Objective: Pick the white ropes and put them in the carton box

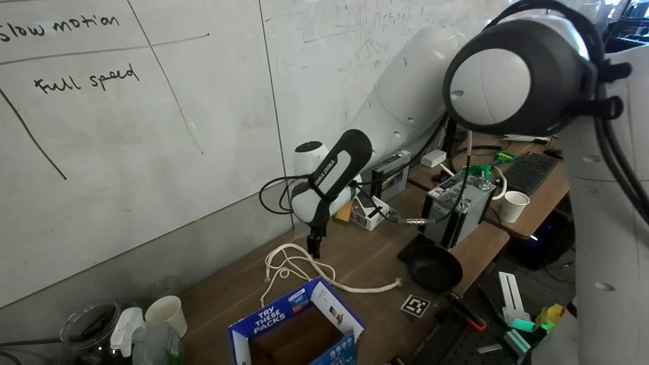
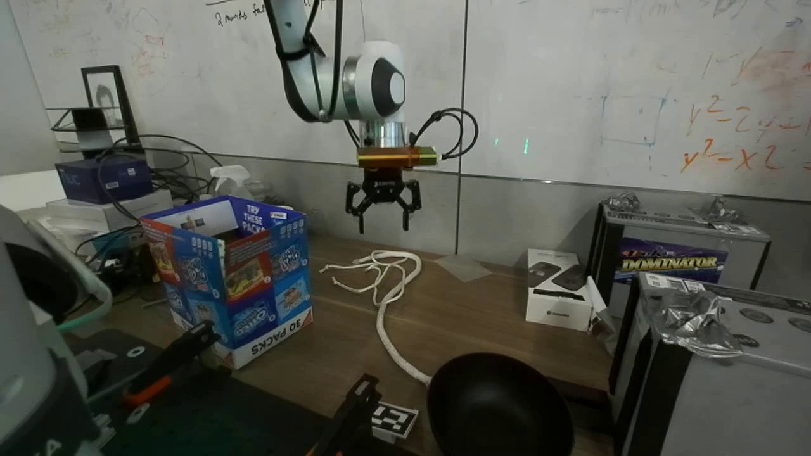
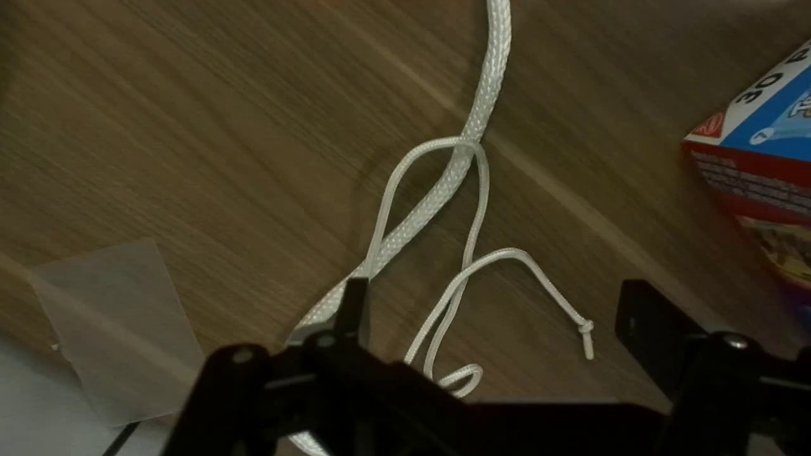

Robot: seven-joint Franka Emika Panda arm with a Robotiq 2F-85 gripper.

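Observation:
The white ropes lie loose on the wooden table in both exterior views (image 1: 355, 290) (image 2: 388, 335). In the wrist view they show as a thick braided rope (image 3: 486, 95) crossed by a thinner looped cord (image 3: 483, 202) with a knotted end; the gripper hides part of both. The carton box, blue with white lettering, stands open-topped beside the ropes (image 1: 276, 317) (image 2: 260, 316); only its corner shows in the wrist view (image 3: 782, 142). My gripper (image 1: 314, 253) (image 2: 384, 228) is open and empty above the ropes. Thin cord shows between its fingertips in the wrist view (image 3: 494, 291).
A black pan (image 1: 434, 268) (image 2: 500, 405) stands by the thick rope's end, near a marker tag (image 1: 416, 306). A white phone box (image 2: 557, 291) and grey electronic boxes (image 2: 716, 361) stand beyond. A whiteboard wall (image 2: 570, 95) rises behind. Cups and a spray bottle (image 1: 157, 339) stand near the box.

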